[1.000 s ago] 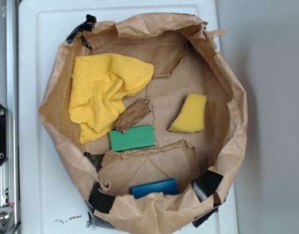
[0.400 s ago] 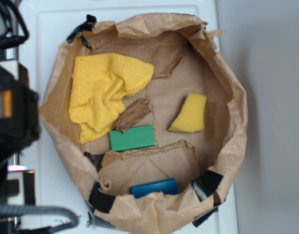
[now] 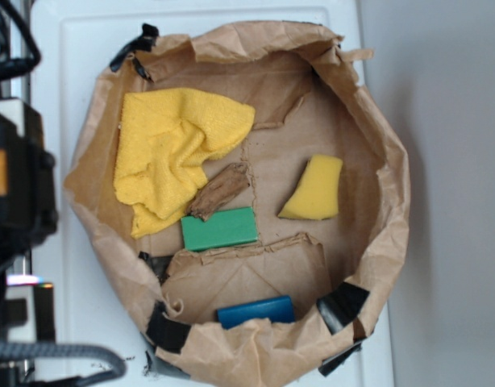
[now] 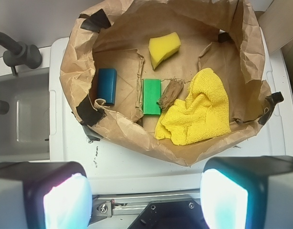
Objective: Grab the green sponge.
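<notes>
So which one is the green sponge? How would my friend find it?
Look inside the big brown paper bag with its rolled-down rim. On its floor, just below the crumpled yellow cloth and a brown paper scrap, lies the green sponge. It is the only green thing: flat and rectangular, unlike the yellow wedge sponge or the blue block.

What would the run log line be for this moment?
phase: approach | gripper: open, outside paper bag, holding nothing | target: green sponge, flat in bag, untouched | neighbours: yellow cloth, blue block

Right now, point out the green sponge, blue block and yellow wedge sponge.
green sponge (image 3: pixel 219 228), exterior view, top face centre
blue block (image 3: pixel 255 310), exterior view, visible top face
yellow wedge sponge (image 4: pixel 164 47), wrist view, top face
</notes>
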Controlling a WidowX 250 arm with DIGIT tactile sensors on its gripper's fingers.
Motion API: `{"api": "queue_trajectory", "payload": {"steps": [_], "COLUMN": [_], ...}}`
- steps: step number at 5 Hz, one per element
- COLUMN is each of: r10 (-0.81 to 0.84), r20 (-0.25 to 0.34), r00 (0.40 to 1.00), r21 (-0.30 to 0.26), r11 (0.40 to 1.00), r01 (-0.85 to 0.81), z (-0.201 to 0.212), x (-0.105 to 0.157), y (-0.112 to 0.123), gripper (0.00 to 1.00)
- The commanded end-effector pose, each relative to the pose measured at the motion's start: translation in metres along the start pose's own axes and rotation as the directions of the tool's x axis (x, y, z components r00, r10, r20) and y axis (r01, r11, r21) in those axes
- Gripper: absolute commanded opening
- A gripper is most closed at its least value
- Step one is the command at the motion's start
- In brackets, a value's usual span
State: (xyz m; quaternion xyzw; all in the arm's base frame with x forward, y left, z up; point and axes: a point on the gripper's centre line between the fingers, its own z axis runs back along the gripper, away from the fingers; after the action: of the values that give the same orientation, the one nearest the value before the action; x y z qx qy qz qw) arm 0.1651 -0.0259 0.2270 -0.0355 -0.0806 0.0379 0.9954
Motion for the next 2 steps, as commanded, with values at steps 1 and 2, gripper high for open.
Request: {"api": "queue_trajectory", "payload": {"steps": [1, 2], "r10": [0.392, 0.51], "r20": [0.182, 0.238], "r00": [0.902, 0.827], "r21": [-0.063, -0.015], "r11": [0.92, 0.853], "r01": [-0.387, -0.522], "z": [-0.053, -0.087], "x": [0.054, 0.087], "y": [0.005, 0.022], "gripper": [1.0, 1.0]}}
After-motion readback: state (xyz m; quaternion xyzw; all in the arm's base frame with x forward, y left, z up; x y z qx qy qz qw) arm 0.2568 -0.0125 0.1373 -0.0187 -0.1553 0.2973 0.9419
